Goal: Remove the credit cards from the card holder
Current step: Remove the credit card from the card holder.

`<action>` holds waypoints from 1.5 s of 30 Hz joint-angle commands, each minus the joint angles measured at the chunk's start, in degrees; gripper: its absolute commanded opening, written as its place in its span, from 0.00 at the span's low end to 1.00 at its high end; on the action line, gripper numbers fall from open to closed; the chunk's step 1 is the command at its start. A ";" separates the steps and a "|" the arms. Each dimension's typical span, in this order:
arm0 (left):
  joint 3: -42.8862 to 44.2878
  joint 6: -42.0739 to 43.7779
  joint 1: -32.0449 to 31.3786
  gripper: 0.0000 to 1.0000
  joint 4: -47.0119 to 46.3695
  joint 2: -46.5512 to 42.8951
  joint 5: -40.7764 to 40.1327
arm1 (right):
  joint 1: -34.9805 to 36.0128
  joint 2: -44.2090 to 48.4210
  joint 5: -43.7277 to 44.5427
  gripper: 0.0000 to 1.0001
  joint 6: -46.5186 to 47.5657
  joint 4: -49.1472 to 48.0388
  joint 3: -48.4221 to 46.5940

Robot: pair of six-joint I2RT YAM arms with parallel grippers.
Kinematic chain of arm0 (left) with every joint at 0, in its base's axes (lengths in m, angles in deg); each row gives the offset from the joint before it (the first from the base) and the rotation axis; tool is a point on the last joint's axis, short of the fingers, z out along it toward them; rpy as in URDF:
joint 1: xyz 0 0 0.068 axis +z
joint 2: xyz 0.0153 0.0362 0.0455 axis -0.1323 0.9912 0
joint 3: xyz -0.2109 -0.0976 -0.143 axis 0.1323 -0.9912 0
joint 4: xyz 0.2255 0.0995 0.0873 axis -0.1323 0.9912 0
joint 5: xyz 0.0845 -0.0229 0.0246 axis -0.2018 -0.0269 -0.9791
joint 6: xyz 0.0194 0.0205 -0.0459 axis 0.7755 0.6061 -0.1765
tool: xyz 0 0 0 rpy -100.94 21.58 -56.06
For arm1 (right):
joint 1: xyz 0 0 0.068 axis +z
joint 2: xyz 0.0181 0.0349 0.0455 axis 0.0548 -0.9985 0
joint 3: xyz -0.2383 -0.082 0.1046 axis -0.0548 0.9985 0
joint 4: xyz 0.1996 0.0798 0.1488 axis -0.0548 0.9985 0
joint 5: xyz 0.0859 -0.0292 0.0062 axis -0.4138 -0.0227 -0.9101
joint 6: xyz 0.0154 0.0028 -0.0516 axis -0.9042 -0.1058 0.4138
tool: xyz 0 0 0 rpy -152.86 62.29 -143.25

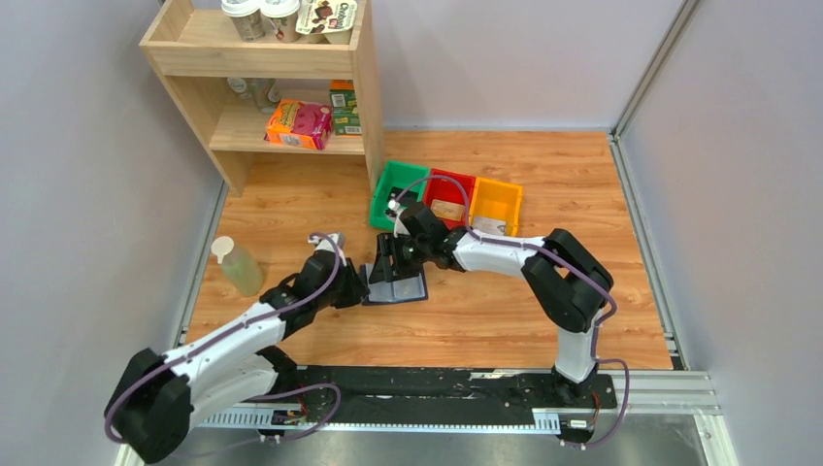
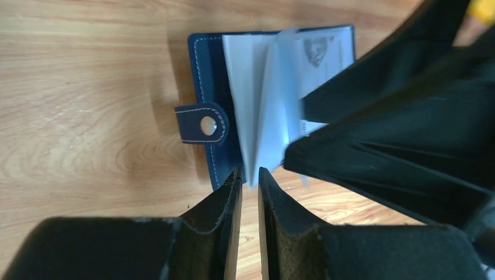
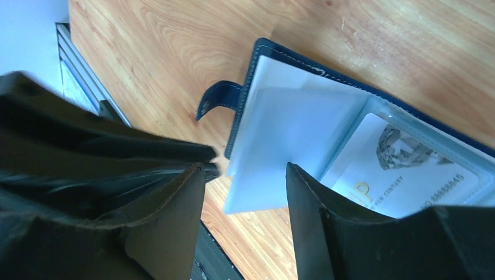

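Navy card holder [image 1: 403, 288] open, spread left-right.

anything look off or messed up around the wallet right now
Nothing is spilled or damaged. The card holder lies open on the table, with its clear sleeves fanned up rather than lying flat. A pale card sits inside one sleeve, not yet taken out. That fits a job half done and is not a fault.
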 commanded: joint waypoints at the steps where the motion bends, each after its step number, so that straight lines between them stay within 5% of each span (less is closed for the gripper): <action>1: -1.95 -3.37 0.35 0.24 4.25 -8.51 -4.43 | 0.27 -3.47 -3.60 0.56 -0.21 -2.61 -2.73; 11: -0.99 -3.99 0.26 0.24 5.41 -17.31 -5.67 | 0.18 -5.68 -4.23 0.62 -0.39 -1.91 -4.85; 18: -0.11 -5.13 0.43 0.22 -0.47 -9.33 -4.00 | -0.70 -2.25 -1.59 0.57 -0.03 -2.70 -3.27; 30: 2.35 -6.27 0.43 0.20 -4.18 -4.56 -1.98 | -2.01 2.41 2.80 0.28 1.28 -2.35 -1.07; 45: 5.69 -5.40 0.52 0.29 -13.66 9.05 3.65 | -6.41 8.47 8.78 0.26 2.25 -2.26 9.65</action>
